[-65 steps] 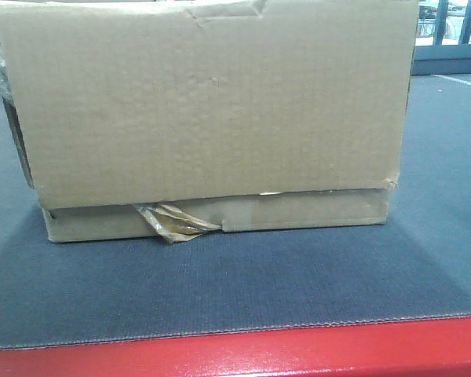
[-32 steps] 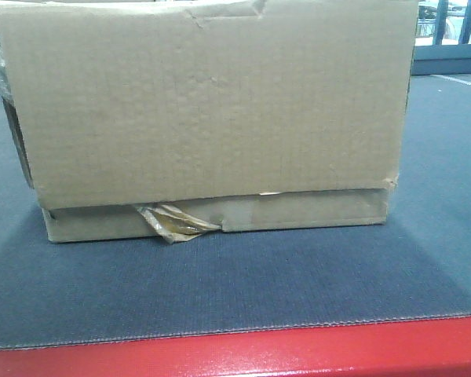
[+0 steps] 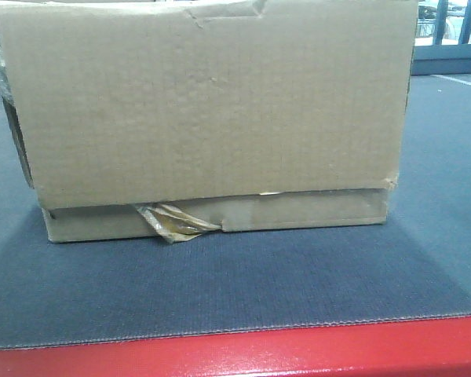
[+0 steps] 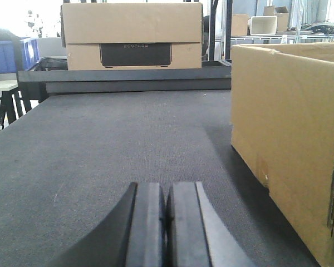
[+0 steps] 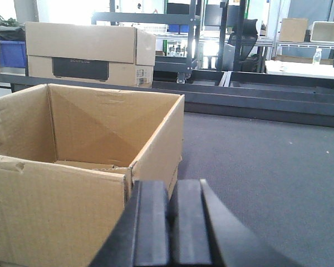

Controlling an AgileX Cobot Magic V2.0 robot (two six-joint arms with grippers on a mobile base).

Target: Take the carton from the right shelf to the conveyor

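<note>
- Left tool [image 4: 166, 222]: black pads pressed flat together, nothing between them, low at 6 o'clock in the left wrist view, just above the conveyor [image 4: 111, 150].
- Right tool [image 5: 168, 225]: pads likewise pressed together, gripping nothing, at 6 o'clock in the right wrist view.
- Carton [image 3: 208, 118]: resting on the dark grey belt, open at the top.
- From the left tool: carton at 3 o'clock, apart from the pads, one plain brown side wall facing the camera.
- From the right tool: carton at 9 to 10 o'clock, near corner close beside the pads; touching or not, cannot tell. Open top showing bare brown inner walls and a torn near rim.
- Front view: carton filling most of the frame, wider than tall, upper part overhanging a narrower strip at the base.
- Crumpled amber tape [image 3: 173, 221] hanging from the lower edge at 7 o'clock, reaching the belt.
- Small tear in the top edge at 12 o'clock; clear film bunched at the upper left corner.
- Red border strip [image 3: 235, 349] along the belt's near edge at 6 o'clock in the front view.
- Beyond the belt, at 12 o'clock in the left wrist view: second cardboard box [image 4: 132, 36] with a black label panel, sitting behind a dark rail.
- Same box at 10 o'clock in the right wrist view.
- Blue bins [image 4: 11, 53] at 10 o'clock in the left wrist view.
- Metal racks and more boxes far off at 1 o'clock.
</note>
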